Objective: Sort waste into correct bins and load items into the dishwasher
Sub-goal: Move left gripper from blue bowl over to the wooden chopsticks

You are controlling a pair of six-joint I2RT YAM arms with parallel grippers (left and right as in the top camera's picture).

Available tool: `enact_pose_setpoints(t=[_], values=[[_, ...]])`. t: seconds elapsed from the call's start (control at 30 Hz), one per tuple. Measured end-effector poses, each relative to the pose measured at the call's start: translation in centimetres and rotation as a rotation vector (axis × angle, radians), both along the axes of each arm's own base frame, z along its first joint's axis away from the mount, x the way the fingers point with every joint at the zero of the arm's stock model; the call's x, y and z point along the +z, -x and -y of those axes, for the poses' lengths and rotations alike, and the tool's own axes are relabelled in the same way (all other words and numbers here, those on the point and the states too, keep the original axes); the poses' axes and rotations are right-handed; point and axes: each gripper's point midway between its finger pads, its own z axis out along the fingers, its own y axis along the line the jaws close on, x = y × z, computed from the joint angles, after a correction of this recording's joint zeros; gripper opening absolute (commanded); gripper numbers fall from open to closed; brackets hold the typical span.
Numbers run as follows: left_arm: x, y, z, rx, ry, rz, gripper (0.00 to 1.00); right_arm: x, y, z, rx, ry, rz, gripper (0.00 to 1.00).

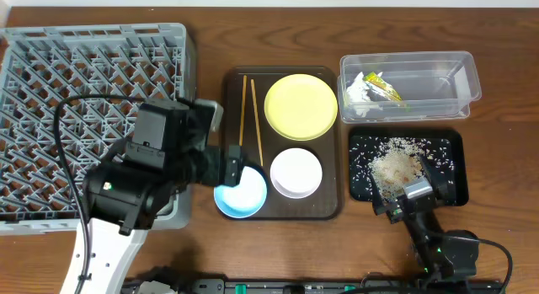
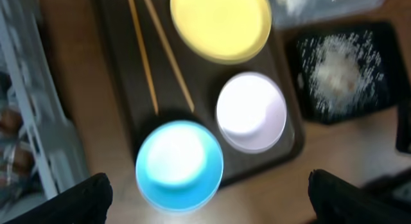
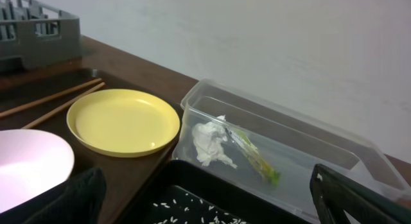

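A light blue bowl (image 1: pixel 244 195) sits at the near left corner of the brown tray, also in the left wrist view (image 2: pixel 180 163). My left gripper (image 1: pixel 232 169) (image 2: pixel 209 201) hangs open above it, holding nothing. On the tray lie wooden chopsticks (image 1: pixel 250 117), a yellow plate (image 1: pixel 301 106) and a white bowl (image 1: pixel 296 172). The clear tub (image 1: pixel 438 79) holds a white tissue (image 3: pixel 212 144) and a green-and-yellow wrapper (image 3: pixel 253 153). The black tray (image 1: pixel 450 151) holds rice crumbs (image 1: pixel 396 168). My right gripper (image 1: pixel 404 197) (image 3: pixel 212 205) is open and empty at that tray's near edge.
The grey dish rack (image 1: pixel 84 83) fills the left of the table, with my left arm over its near right corner. The brown serving tray (image 1: pixel 330 151) lies between the rack and the two bins. Cables run along the table's front edge.
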Motion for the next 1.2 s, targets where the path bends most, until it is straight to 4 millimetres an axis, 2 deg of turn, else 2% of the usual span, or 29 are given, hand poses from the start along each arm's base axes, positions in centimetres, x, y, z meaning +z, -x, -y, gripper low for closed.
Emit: enact_pose_setpoints(t=[0.1, 0.17, 0.33, 0.43, 0.57, 0.67, 0.73, 0.8, 0.93, 1.2], values=[[-0.5, -1.1, 0.4, 0.019, 0.011, -0.015, 0.98, 0.0, 0.0, 0.0, 0.0, 0.0, 0.0, 0.99], [-1.9, -1.8, 0.6, 0.03, 0.001, -0.066, 0.98, 0.0, 0.0, 0.0, -0.001, 0.0, 0.0, 0.99], [-7.4, -3.7, 1.5, 0.04, -0.091, -0.227, 0.99, 0.0, 0.0, 0.0, -0.002, 0.0, 0.0, 0.99], [-9.7, -4.7, 2.5, 0.033, -0.124, -0.26, 0.91, 0.0, 0.0, 0.0, -0.003, 0.0, 0.0, 0.99], [-11.6, -5.4, 3.9, 0.003, -0.163, -0.267, 0.86, 0.0, 0.0, 0.0, -0.003, 0.0, 0.0, 0.99], [-12.9, -6.4, 4.6, -0.002, -0.194, -0.253, 0.73, 0.0, 0.0, 0.0, -0.003, 0.0, 0.0, 0.99], [-13.6, -7.0, 4.7, 0.009, -0.205, -0.247, 0.68, 0.0, 0.0, 0.0, -0.003, 0.0, 0.0, 0.99], [-14.2, -7.9, 4.7, 0.026, -0.218, -0.232, 0.57, 0.0, 0.0, 0.0, -0.003, 0.0, 0.0, 0.99], [-15.3, -9.5, 4.2, 0.067, -0.261, -0.2, 0.41, 0.0, 0.0, 0.0, -0.003, 0.0, 0.0, 0.99], [-18.9, -11.5, 4.2, 0.127, -0.292, -0.211, 0.36, 0.0, 0.0, 0.0, -0.003, 0.0, 0.0, 0.99]])
